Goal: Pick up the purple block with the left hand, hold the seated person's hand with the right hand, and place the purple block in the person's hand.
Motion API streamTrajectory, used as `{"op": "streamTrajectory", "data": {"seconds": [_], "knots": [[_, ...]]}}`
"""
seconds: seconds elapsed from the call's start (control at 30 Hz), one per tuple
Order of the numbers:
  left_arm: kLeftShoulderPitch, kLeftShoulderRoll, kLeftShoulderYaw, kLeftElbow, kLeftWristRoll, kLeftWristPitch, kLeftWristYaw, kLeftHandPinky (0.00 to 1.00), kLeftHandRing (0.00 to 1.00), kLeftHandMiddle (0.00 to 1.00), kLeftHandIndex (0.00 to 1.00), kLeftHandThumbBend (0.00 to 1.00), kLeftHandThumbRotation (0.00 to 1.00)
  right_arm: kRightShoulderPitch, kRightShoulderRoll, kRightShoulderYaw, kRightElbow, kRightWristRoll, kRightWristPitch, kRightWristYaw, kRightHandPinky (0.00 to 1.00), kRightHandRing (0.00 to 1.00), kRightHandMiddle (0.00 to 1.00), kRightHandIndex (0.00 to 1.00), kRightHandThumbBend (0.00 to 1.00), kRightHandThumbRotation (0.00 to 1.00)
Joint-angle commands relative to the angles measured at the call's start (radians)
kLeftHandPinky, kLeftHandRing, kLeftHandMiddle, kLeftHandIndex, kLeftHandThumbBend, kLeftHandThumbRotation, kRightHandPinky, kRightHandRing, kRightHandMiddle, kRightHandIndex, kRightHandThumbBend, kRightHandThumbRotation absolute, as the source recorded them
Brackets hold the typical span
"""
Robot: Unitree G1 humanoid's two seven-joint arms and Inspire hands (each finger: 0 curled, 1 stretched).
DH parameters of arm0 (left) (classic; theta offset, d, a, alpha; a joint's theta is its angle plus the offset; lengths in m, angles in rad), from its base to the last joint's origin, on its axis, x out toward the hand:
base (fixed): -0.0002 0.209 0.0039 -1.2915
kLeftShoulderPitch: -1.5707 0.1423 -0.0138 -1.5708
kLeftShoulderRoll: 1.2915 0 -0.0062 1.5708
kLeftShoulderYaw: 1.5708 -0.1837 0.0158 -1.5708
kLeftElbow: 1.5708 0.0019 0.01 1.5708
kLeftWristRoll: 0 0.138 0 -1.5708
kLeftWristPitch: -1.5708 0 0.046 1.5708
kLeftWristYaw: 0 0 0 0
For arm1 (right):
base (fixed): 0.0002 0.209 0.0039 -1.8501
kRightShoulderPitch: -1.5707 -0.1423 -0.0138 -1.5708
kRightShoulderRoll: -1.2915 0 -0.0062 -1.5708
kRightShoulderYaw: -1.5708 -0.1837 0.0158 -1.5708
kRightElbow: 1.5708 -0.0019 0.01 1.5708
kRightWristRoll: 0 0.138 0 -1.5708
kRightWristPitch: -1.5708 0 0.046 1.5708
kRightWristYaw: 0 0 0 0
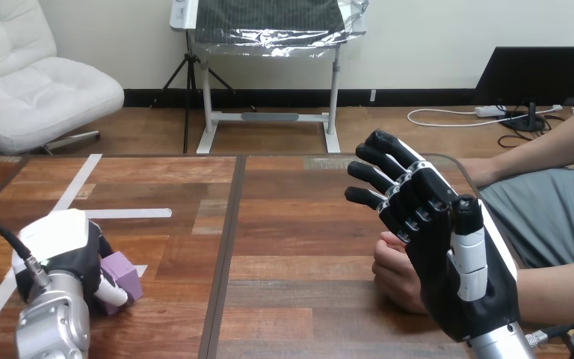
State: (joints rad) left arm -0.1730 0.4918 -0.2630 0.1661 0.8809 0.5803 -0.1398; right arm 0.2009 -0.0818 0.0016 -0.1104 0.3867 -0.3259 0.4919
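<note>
Notes block (122, 271) lower left, touching left hand (67, 243) on its right side; grip cannot be told. Notes right hand (460, 284) lower right, fingers straight and spread, beside person's hand (394, 273), unclasped.

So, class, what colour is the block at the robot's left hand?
Purple; the block shows best in the head view, at the left hand.

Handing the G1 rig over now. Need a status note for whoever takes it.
Left hand: fingers curled on the purple block at the table's near left; lifted or not, cannot tell.
Right hand: open, fingers straight, raised just before the person's hand, not holding it.
Done: grasp on the block.
To do: hold the person's hand, carry the block across, place it in that hand.
</note>
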Motion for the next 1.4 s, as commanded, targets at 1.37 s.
{"op": "streamTrajectory", "data": {"seconds": [1.37], "knots": [[-0.069,0.014,-0.058,0.006,0.062,0.026,-0.049,0.37,0.53,0.60,0.64,0.86,0.17,-0.042,0.005,-0.004,-0.049,0.011,-0.010,-0.009,0.80,0.86,0.87,0.87,0.88,0.87]]}}
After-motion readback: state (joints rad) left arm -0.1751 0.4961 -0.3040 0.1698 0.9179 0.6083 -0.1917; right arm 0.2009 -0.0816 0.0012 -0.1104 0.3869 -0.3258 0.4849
